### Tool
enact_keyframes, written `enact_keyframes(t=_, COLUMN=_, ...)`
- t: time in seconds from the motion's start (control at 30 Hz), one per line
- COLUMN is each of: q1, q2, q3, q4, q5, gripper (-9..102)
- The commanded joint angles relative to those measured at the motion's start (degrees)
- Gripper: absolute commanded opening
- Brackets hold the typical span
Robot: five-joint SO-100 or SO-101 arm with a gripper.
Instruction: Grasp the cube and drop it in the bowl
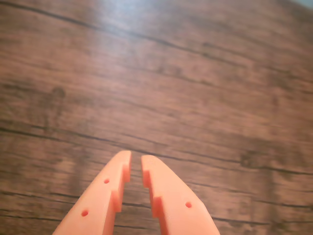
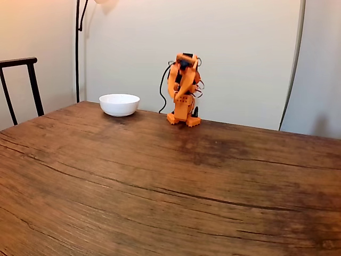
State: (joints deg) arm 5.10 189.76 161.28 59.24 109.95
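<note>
The white bowl (image 2: pixel 119 104) stands at the far left of the wooden table (image 2: pixel 160 181), left of the arm's base. The orange arm (image 2: pixel 184 88) is folded upright at the table's far edge. In the wrist view my gripper (image 1: pixel 136 159) rises from the bottom edge. Its two orange fingers (image 1: pixel 105 196) are almost together, with only a thin slit between the tips and nothing held. Bare wood lies beneath them. The cube is out of view.
A dark chair back (image 2: pixel 21 85) stands at the left beyond the table edge. A black lamp pole (image 2: pixel 78 48) rises behind the bowl against the pale wall. Wide wood surface stretches in front of the arm.
</note>
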Motion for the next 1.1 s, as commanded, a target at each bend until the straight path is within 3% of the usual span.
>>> enact_keyframes(t=0.0, q1=-0.1, q2=0.4, q3=4.1, q4=-3.6, q5=-0.3, gripper=1)
enact_keyframes(t=0.17, q1=-0.2, q2=0.4, q3=11.4, q4=-7.5, q5=-0.3, gripper=1)
enact_keyframes(t=0.43, q1=-0.1, q2=0.4, q3=17.0, q4=-6.1, q5=-2.9, gripper=1)
enact_keyframes(t=0.77, q1=3.3, q2=0.4, q3=17.0, q4=11.7, q5=-3.1, gripper=1)
enact_keyframes(t=1.07, q1=4.2, q2=-0.1, q3=17.0, q4=19.0, q5=-2.9, gripper=1)
